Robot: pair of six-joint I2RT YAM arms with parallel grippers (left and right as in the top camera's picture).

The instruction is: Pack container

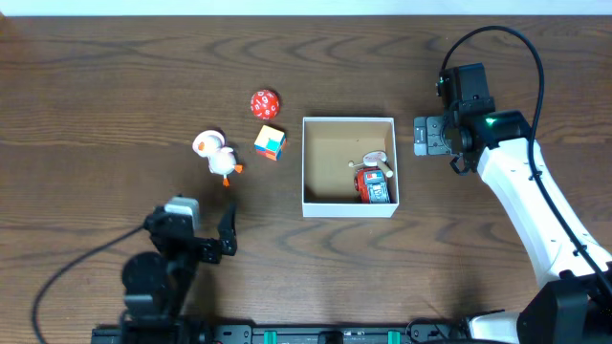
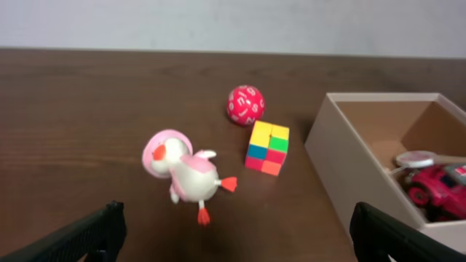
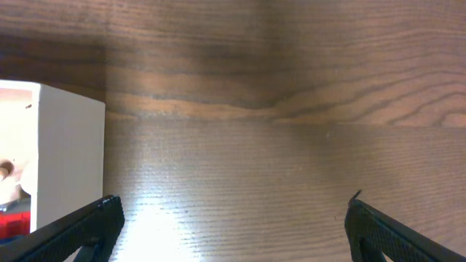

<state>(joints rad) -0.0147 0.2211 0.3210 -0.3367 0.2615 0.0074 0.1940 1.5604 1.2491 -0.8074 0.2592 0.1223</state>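
Note:
The container is a square white-walled box with a tan inside at the table's middle; it also shows in the left wrist view and the right wrist view. A red toy car and a small pale piece lie inside it. A white duck with a pink hat, a multicoloured cube and a red ball with white marks lie left of the box. My left gripper is open and empty, below the duck. My right gripper is open and empty, just right of the box.
The dark wood table spreads all around. The cube and the ball sit close together between the duck and the box's left wall. A black cable loops above the right arm.

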